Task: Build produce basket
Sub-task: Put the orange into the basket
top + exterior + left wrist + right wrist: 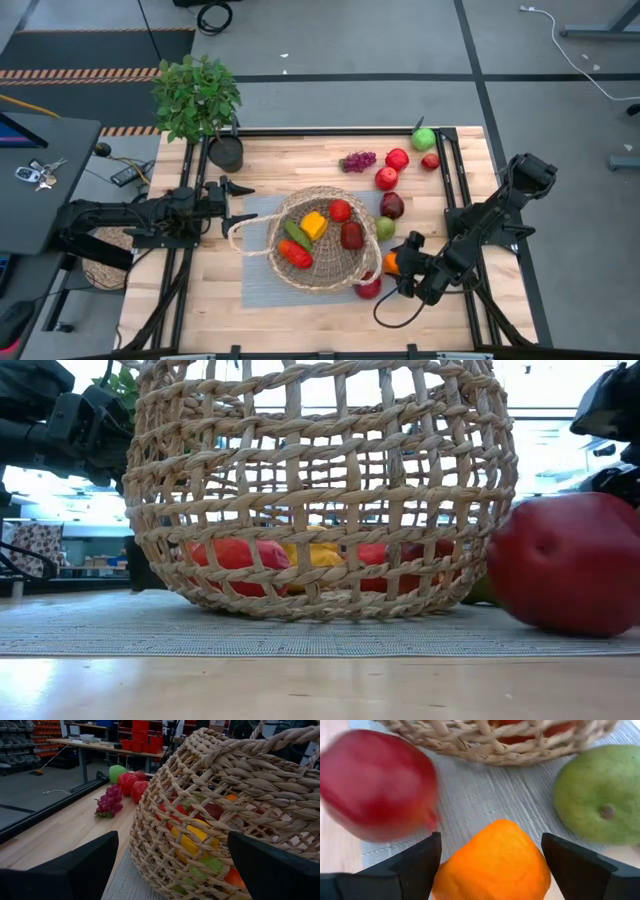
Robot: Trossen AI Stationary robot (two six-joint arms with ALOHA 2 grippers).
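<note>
Nearest to us in the low view, the red apple [570, 563] sits on the grey mat [300, 630], just beside the basket [320, 490] wall. In the high view we see that apple [368, 288] at the basket's [322, 238] near right rim.

Right gripper [398, 266] is low over the mat, fingers spread wide either side of an orange fruit [391, 262]. In its wrist view we see the orange [495, 862] between the two dark fingers [417, 862], not clamped. Whether the pads touch it, we cannot tell. Next to it lie a green fruit [597, 795] and the red apple, blurred.

Basket lies on the mat at table centre, upright, looped handle [245, 232] pointing at the left arm. Inside we count a yellow piece [314, 225], a green cucumber [297, 234], an orange-red piece [295, 254], a red fruit [340, 210] and a dark red one [352, 236].

Left gripper [240, 203] hovers just beside the handle, fingers wide apart, holding nothing. Its wrist view looks at the basket wall between both fingers [80, 870].

Just beyond the basket's right rim: a dark red fruit [392, 205] and a green one [385, 228].

Farther back on bare wood: purple grapes [359, 161], three red fruits [397, 159], a green apple [424, 139].

Far left corner: a potted plant [197, 97].
</note>
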